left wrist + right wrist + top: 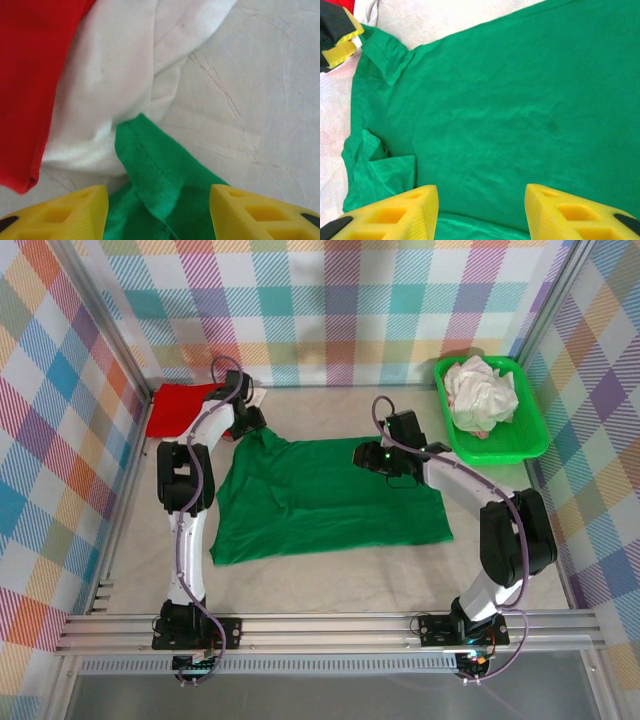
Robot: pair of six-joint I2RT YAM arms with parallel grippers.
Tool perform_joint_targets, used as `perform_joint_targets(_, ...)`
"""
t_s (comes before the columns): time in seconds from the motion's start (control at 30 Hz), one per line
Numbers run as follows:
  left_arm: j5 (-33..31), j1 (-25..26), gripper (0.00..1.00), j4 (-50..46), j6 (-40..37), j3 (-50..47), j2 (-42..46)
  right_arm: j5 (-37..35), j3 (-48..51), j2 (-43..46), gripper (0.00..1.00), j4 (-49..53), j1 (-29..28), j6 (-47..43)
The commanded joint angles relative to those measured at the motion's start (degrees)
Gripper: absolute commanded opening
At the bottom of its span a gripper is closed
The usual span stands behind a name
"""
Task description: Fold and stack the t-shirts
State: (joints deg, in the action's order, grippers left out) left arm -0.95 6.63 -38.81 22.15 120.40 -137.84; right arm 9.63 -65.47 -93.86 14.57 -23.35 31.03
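On the pale table top (330, 575), a dark green cotton t-shirt (330, 498) is lying spread almost flat between the two arms, its far left corner reaching toward the back left of the table. At that corner the left gripper (246, 412) is hovering with its yellow jaws standing apart. The left wrist camera is showing the left gripper (157, 200) open, with a hemmed tip of the dark green cotton t-shirt (160, 175) lying loose between the fingers and not pinched. Just beyond that tip a flat white cotton t-shirt (115, 75) is resting on the table top (260, 100), and a red cotton t-shirt (30, 75) is overlapping its left side. From above, the red cotton t-shirt (178, 408) is sitting in the back left corner. The right gripper (366, 456) is hanging over the shirt's far right edge. Its wrist camera is showing the right gripper (481, 202) with jaws parted and gripping nothing, above the smooth dark green cotton t-shirt (510, 110), one sleeve lying folded at lower left. A crumpled white t-shirt bundle (480, 392) is filling the bright green plastic tray (530, 445) at the back right, well apart from the green shirt.
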Motion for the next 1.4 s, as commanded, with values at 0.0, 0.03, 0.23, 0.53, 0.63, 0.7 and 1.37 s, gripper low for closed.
perform_joint_targets(0.0,-0.8,-1.4,0.56,-2.3,-1.1,4.3,-3.1,0.4,0.9,3.0,0.49,-1.3,0.7,-1.0)
perform_joint_targets(0.03,-0.3,-1.6,0.56,-2.7,-1.2,5.8,-4.2,0.2,1.1,3.7,0.49,-1.2,0.9,-1.1)
perform_joint_targets(0.23,1.7,-1.7,0.36,-3.3,-1.9,14.0,-8.9,-1.1,2.1,7.1,0.49,0.2,2.3,-1.9)
perform_joint_targets(0.53,4.7,-1.5,0.0,-5.9,-1.3,20.0,-8.8,-3.0,1.9,8.6,0.5,2.1,3.9,-3.0)
perform_joint_targets(0.63,5.7,-1.2,0.0,-6.6,-1.3,18.7,-5.4,-1.8,-1.6,5.0,0.51,4.9,6.9,-2.9)
perform_joint_targets(0.7,6.2,-1.2,0.0,-5.5,-0.5,15.6,-1.9,-2.9,-6.9,0.2,0.51,8.9,9.1,-3.8)
perform_joint_targets(1.37,15.7,0.2,0.01,1.4,6.6,-12.0,23.0,-15.6,-52.0,-41.4,0.6,28.6,16.5,-8.3)
